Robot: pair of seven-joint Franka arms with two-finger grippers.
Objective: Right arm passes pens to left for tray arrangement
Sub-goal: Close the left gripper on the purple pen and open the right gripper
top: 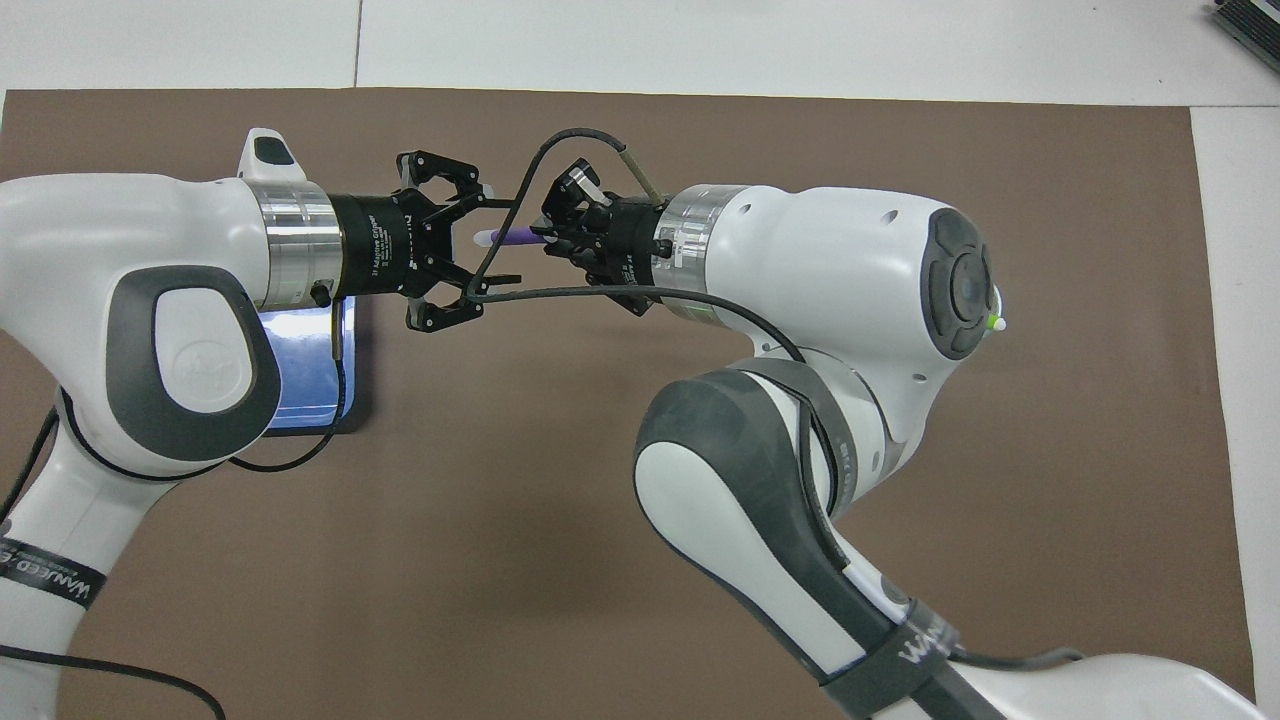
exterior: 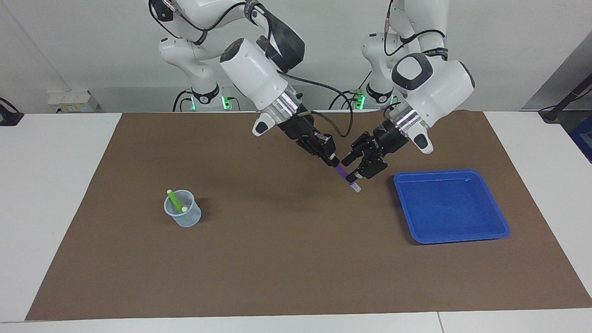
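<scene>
Facing view first: a green pen (exterior: 175, 201) leans in a translucent cup (exterior: 183, 214) on the brown mat (exterior: 286, 259), toward my right side. My right gripper (exterior: 334, 163) is clamped on a purple pen (exterior: 342, 174), slim with a whitish tip (exterior: 355, 187) pointing down, held in the air over the mat's middle. My left gripper (exterior: 357, 167) has its fingers around that tip, spread wide, not visibly pressing it. Beside them lies the shallow blue tray (exterior: 490, 217), glossy, round-cornered.
</scene>
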